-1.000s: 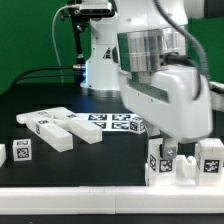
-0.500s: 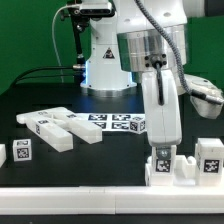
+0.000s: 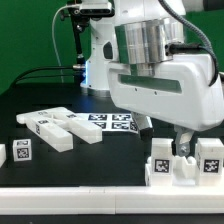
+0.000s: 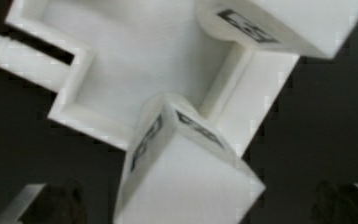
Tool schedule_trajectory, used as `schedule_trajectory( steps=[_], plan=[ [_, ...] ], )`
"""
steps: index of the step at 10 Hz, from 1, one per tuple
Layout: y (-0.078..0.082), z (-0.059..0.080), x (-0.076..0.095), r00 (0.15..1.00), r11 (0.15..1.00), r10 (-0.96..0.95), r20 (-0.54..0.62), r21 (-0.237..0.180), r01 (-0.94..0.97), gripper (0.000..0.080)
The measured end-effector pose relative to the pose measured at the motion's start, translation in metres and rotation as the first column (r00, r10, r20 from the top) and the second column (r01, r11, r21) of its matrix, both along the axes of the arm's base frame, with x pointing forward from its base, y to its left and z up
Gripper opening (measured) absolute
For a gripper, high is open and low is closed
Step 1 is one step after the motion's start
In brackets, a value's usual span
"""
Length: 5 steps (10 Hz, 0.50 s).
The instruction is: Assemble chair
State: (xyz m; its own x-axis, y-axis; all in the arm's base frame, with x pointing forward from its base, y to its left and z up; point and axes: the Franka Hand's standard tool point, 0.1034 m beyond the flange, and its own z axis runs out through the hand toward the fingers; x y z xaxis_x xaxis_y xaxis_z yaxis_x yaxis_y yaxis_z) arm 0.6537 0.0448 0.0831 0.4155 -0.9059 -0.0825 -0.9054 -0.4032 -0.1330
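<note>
- White plastic chair parts [image 3: 160, 162] stood bunched at the worktop's [image 3: 100, 168] front edge, on the exterior view's right, probably gathered there so they could be joined in one spot.
- The end effector [image 3: 183, 148] hung low among them, just beside a tagged piece [image 3: 212, 158]. This reads as an approach to a grasp or a seating move.
- It was open and gripping nothing. Both fingers showed, spread wide apart, and the wrist view was blurred.
- In the wrist view a tagged block [image 4: 185, 175] sat very close to the camera, against a broad white panel [image 4: 131, 90]. The two looked to be touching, though the joint itself was not clear.
- Two long bars [image 3: 45, 128] lay flat on the exterior view's left, well apart from the cluster, likely waiting their turn.
- A small tagged cube [image 3: 22, 152] stood alone near that left edge.
- The marker board [image 3: 112, 122] lay flat behind the bars, with another small tagged cube at its right end.
- Judging by the loose pieces, much of the chair was not yet assembled.
</note>
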Motion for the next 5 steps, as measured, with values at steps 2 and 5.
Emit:
schedule_trajectory(
  steps=[2,5],
  plan=[
    [-0.0012,-0.0003,-0.0001,0.989,0.989,0.149,0.018,-0.017,-0.149,0.0649],
    [0.0040,-0.0065,-0.0024,0.752,0.747,0.659,0.020,-0.136,-0.651,0.0649]
  ],
)
